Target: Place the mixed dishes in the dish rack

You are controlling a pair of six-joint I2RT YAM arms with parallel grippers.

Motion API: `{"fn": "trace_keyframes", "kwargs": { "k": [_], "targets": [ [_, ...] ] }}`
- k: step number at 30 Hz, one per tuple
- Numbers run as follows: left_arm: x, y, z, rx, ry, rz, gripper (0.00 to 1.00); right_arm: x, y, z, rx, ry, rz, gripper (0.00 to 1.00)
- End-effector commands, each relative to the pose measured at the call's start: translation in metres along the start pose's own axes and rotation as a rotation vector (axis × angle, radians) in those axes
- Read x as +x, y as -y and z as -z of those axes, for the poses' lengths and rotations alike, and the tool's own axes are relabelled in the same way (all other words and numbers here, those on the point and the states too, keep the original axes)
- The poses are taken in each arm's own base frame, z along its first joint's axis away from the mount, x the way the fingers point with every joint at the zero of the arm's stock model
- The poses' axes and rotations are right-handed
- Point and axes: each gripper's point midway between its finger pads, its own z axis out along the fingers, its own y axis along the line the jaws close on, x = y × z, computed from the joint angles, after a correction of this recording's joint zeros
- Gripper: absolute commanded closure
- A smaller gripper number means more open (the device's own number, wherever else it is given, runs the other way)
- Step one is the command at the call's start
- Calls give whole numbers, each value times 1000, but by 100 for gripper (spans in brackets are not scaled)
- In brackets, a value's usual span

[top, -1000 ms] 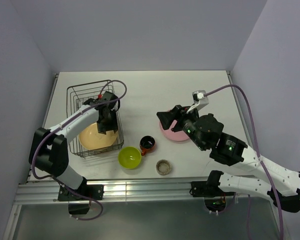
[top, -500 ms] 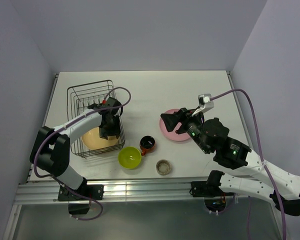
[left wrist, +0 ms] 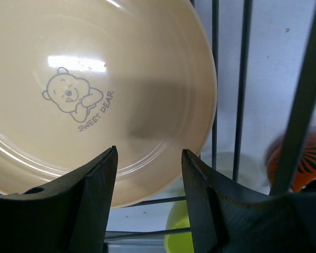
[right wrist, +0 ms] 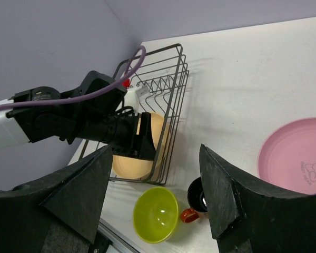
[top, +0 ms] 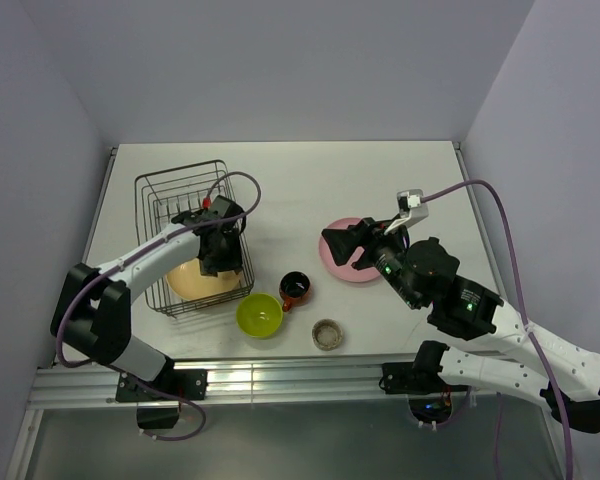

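Two plates matter: the yellow-orange plate (left wrist: 95, 79) lies in the dish rack (top: 180, 180), just beneath the left pincer (left wrist: 147, 158), whose jaws stand apart and empty. Only the left wrist view shows its bear print. The right pincer (right wrist: 155, 153), spread and empty, seemingly hovers over the pink plate (right wrist: 300, 153) on the worktop (top: 310, 170).

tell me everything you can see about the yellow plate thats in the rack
The yellow-orange plate is round, with a glossy, smooth surface that looks like plastic or glazed ceramic, a shallow raised rim and a grey cartoon bear printed near its middle with small lettering beneath. It shows no food or cracks. It sits face up inside the dish rack, at the near end against the wire bars; whether it lies flat or leans I cannot tell. The left gripper hangs open just over it, apparently not gripping it.
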Motion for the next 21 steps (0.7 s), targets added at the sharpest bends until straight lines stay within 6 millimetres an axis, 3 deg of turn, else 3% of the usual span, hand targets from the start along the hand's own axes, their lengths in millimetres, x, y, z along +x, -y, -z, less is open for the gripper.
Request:
{"fn": "trace_keyframes", "kwargs": {
  "k": [1, 7, 16, 21],
  "targets": [
    [-16, 4, 17, 24, 87, 41, 42, -12, -5, 0, -19, 41, -22, 26],
    [-14, 11, 22, 62, 76, 23, 42, -10, -7, -2, -22, 32, -21, 26],
    [8, 18, 5, 63, 21, -36, 42, -11, -5, -1, -21, 38, -28, 26],
    [12, 11, -2, 13, 11, -41, 42, -9, -4, 1, -23, 38, -36, 26]
  ]
}}
